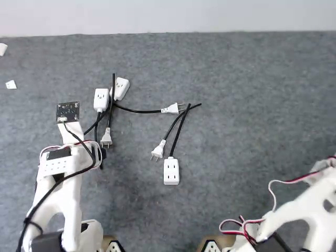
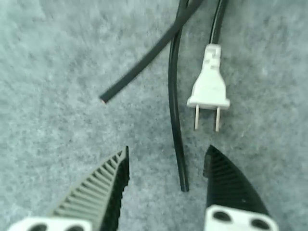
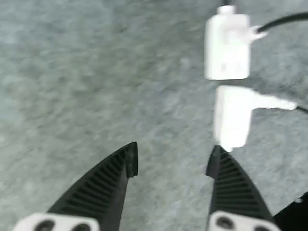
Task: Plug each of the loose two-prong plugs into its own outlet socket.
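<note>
The table (image 1: 252, 79) is covered in grey cloth, matt and rough like felt or short carpet. The plug (image 2: 209, 89) is smooth white plastic with two bare metal prongs (image 2: 197, 118). The cables (image 2: 172, 96) have a smooth black sheath with a faint sheen. The sockets (image 3: 227, 45) are smooth white plastic. The left gripper (image 2: 166, 161) has matt black plastic fingers (image 2: 226, 183), ribbed inside.

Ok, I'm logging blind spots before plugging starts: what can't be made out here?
White blocks: right wrist view, blurred; slots unreadable.
Right arm: high view, cut off by the right and bottom edges; where its tip stands is unclear.
Cables: high view, crossing beside the upper sockets; which lead feeds which is unclear.
Plug: left wrist view, its lead leaves the top edge.
</note>
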Controlling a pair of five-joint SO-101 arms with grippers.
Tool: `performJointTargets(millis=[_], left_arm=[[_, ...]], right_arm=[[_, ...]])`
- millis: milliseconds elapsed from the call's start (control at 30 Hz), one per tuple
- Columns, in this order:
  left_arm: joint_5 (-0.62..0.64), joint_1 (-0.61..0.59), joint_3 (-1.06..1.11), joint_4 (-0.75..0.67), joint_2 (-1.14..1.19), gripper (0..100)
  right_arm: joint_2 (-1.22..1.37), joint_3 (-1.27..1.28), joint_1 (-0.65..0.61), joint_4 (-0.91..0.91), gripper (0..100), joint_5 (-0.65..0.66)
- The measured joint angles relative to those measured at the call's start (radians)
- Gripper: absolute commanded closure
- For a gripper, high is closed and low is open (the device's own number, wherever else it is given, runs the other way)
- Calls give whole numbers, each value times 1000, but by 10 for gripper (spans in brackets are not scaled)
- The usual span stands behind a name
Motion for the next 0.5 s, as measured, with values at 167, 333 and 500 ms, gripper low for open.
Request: performJointTargets(millis=[167,333,500], left_arm=[[51,100,106,0,-180,761],[161,253,137,121,-373,761],[189,425,110,218,-419,761]], right_arm=[[-11,25,-121,21,992,-74],[-180,235,-292,-26,987,-94],[-396,482,-376,-210,978,-94]])
